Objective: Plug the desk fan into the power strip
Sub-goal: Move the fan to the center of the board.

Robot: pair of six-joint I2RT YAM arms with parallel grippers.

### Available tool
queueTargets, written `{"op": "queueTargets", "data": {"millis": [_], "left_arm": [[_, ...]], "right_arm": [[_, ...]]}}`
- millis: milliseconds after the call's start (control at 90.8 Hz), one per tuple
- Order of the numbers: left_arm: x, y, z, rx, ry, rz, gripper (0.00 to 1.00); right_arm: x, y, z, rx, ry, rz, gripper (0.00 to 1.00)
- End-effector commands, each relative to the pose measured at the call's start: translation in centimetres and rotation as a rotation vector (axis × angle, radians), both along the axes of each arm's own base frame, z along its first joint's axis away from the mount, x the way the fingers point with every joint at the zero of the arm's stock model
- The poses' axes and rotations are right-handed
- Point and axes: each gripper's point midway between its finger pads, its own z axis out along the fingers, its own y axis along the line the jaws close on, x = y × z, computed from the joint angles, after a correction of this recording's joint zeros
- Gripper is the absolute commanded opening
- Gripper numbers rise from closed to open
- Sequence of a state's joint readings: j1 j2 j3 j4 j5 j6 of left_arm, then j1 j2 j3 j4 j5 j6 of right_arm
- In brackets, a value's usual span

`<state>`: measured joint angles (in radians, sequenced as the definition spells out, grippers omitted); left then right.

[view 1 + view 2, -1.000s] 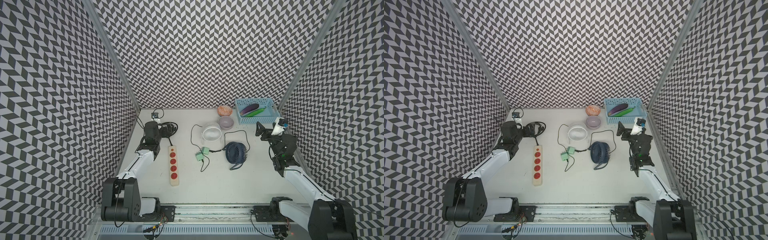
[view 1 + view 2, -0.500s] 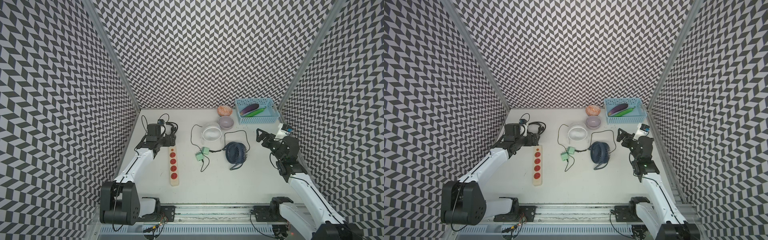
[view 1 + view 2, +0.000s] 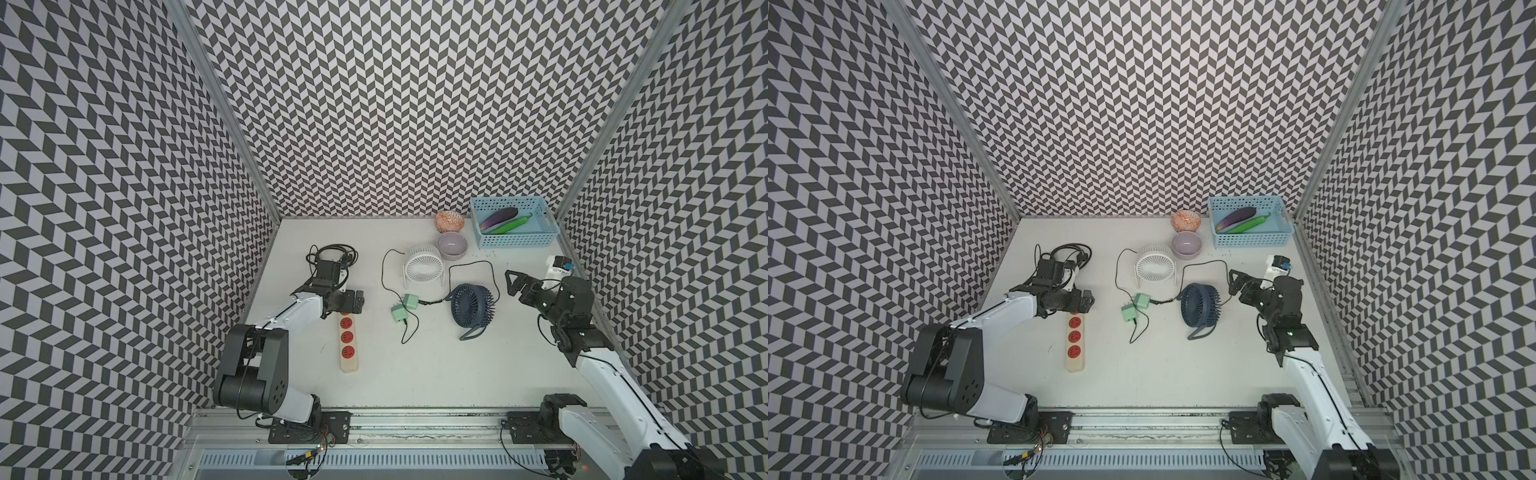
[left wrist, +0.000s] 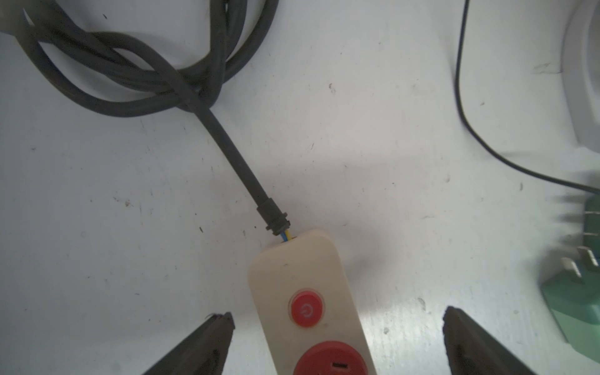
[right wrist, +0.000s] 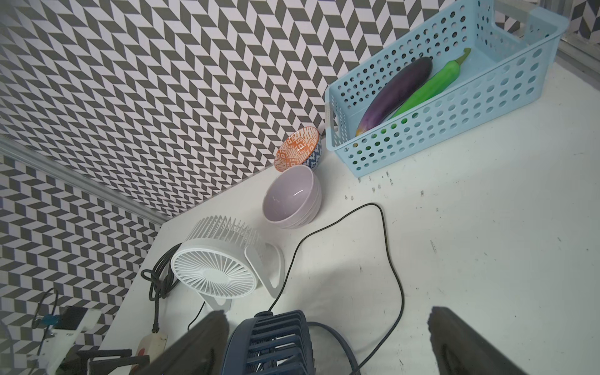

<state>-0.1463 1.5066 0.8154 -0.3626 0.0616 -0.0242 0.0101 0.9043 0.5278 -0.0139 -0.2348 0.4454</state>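
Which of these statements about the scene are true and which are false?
The left claw is open over the strip's switch end. True.
A plug sits in the strip. False: its visible sockets are free; both green plugs lie on the table.
The basket holds an eggplant and a green pepper. True.
The right claw grips the blue fan. False: the right claw is open, apart from the blue fan.
The white fan stands beside a lilac bowl. True.
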Motion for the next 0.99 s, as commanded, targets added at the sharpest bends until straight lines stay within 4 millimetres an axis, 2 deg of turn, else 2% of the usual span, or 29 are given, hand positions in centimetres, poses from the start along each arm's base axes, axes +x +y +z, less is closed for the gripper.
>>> {"op": "queueTargets", "data": {"millis": [0, 176, 419, 672, 837, 980], "left_arm": [[0.4, -0.1, -0.3, -0.009, 0.013, 0.019, 0.98], [0.0, -0.3, -1.5, -0.027, 0.046, 0.026, 0.92], [-0.3, -0.4, -2.9, -0.032, 0.082, 0.033, 0.81], [0.0, -0.6, -3.7, -0.038, 0.114, 0.043, 0.61], [1.3, -0.5, -2.7, -0.033, 0.089, 0.056, 0.44], [2.0, -0.6, -2.8, -0.033, 0.107, 0.063, 0.37]], "right_arm": [[0.2, 0.5, 0.9, 0.0, -0.027, 0.032, 1.0], [-0.1, 0.7, 0.4, 0.015, -0.022, 0.038, 1.0], [0.0, 1.0, 0.6, 0.023, -0.013, 0.054, 1.0], [-0.2, 1.1, 0.5, 0.022, -0.001, 0.06, 1.0], [-0.3, 1.2, 0.6, 0.019, -0.002, 0.066, 1.0], [-0.2, 1.2, 0.3, 0.023, 0.006, 0.062, 1.0]]}}
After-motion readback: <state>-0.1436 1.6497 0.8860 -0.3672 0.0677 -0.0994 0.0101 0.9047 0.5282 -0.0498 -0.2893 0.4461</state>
